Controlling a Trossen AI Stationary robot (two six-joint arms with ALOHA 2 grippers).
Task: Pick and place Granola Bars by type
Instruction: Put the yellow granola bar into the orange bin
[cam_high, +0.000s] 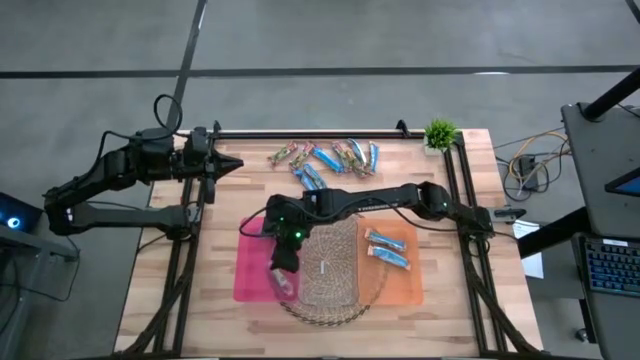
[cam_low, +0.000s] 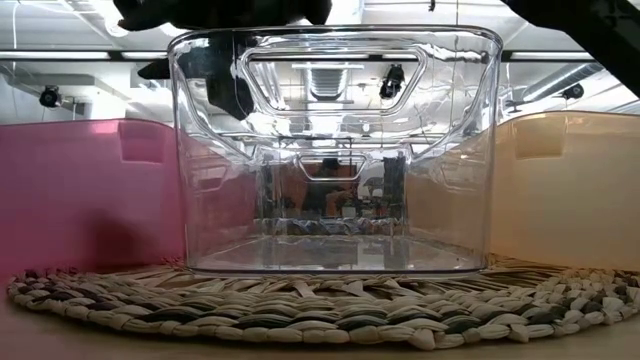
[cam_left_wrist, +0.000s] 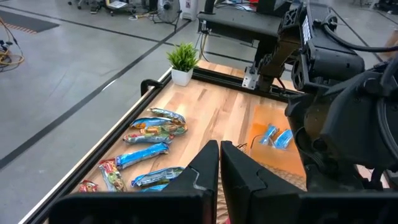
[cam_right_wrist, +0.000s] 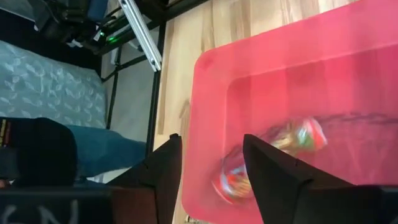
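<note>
Right end effector (cam_right_wrist: 208, 180) hangs over the glossy pink bin (cam_right_wrist: 261, 56), fingers spread; a crinkly brown and red granola bar (cam_right_wrist: 292, 140) lies in the bin just beyond them; shiny blue bars (cam_high: 330, 158) cluster on the wooden table (cam_high: 450, 300); left end effector (cam_left_wrist: 219, 163) pressed together.

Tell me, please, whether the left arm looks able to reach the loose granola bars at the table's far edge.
Probably yes: the left claw, shut, waits near the loose granola bars, with only bare table between them. The right claw is away over the pink bin.
</note>
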